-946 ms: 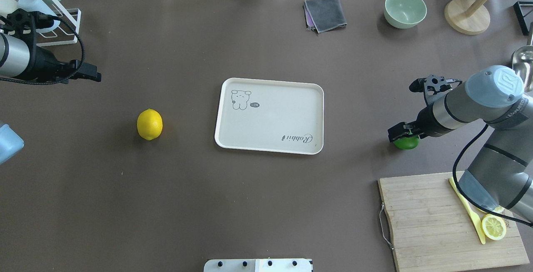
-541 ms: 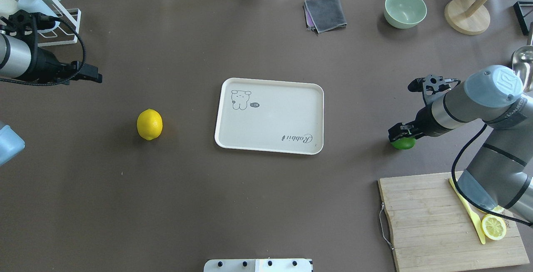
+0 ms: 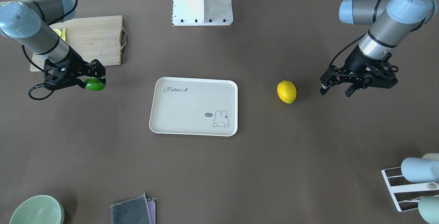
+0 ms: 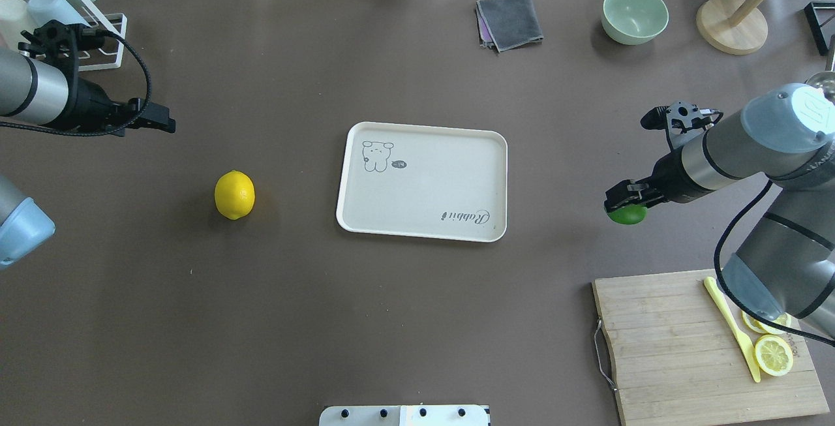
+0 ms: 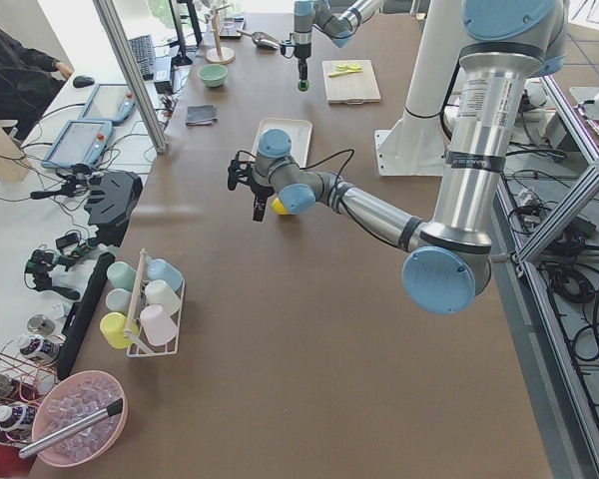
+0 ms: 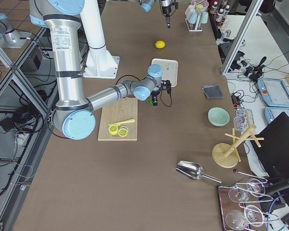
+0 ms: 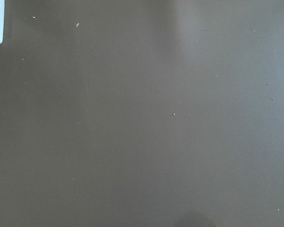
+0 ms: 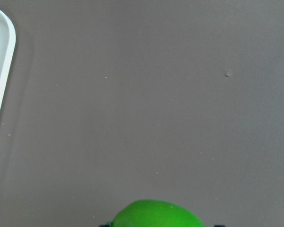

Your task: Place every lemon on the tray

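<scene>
Off the rimmed cream tray (image 4: 424,184), right gripper (image 3: 94,80) clamps glossy green lemon (image 3: 96,85); left gripper (image 3: 334,90) spread near oval yellow lemon (image 4: 234,195).

The tray (image 3: 192,107) carries "Rabbit" in script at one corner and a tiny "hi" bubble beside its rabbit drawing (image 3: 220,118).

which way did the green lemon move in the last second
Yes: in the right gripper, the green lemon shifted slightly toward the tray, away from the cutting board.

Yellow lemon (image 4: 234,195), green lemon (image 4: 627,215) off tray (image 4: 424,181)
</scene>
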Available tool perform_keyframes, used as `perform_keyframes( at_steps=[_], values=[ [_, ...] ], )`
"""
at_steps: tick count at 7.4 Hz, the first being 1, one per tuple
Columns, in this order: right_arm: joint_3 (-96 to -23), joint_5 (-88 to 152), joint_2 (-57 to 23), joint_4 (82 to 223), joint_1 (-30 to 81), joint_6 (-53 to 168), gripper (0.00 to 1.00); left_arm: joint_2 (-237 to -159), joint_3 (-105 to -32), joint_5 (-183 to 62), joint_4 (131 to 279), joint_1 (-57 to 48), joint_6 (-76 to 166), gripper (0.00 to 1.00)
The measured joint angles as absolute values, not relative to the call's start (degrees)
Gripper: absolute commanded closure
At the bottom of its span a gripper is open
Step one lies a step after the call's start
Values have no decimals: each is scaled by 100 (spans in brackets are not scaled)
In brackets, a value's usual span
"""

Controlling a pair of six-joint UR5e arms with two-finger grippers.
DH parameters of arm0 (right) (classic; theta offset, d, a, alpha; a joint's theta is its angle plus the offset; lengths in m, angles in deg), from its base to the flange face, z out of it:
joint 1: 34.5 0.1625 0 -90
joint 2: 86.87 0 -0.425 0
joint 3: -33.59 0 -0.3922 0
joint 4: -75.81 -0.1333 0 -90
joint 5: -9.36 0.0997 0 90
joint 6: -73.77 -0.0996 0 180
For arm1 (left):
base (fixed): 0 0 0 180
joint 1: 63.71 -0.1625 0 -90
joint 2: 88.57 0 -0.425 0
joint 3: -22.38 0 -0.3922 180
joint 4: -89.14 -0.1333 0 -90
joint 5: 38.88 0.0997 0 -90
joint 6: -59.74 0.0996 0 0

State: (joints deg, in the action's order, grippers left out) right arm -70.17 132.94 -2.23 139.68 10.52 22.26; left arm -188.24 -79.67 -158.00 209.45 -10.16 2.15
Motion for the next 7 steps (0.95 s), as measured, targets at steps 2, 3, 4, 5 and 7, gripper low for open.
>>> perform_keyframes(
  at_steps=[2, 3, 4, 5, 7],
  values=[
    [-7036, 13306, -346, 13970, 1081, 2206, 100, -18938, -7884, -15695, 20931, -1135, 157, 2],
    [-7038, 13293, -394, 13970, 1087, 2200, 100, -18963, -7894, -15520, 20925, -1300, 18, 2],
    [-7035, 13284, -443, 13971, 1091, 2195, 100, -18996, -7907, -15319, 20920, -1508, -133, 2],
    [-7021, 13272, -507, 13970, 1095, 2193, 100, -19039, -7910, -15093, 20913, -1739, -261, 2],
    [-6993, 13258, -691, 14013, 1089, 2106, 100, -19073, -7915, -14745, 20911, -2121, -519, 2]
  ],
)
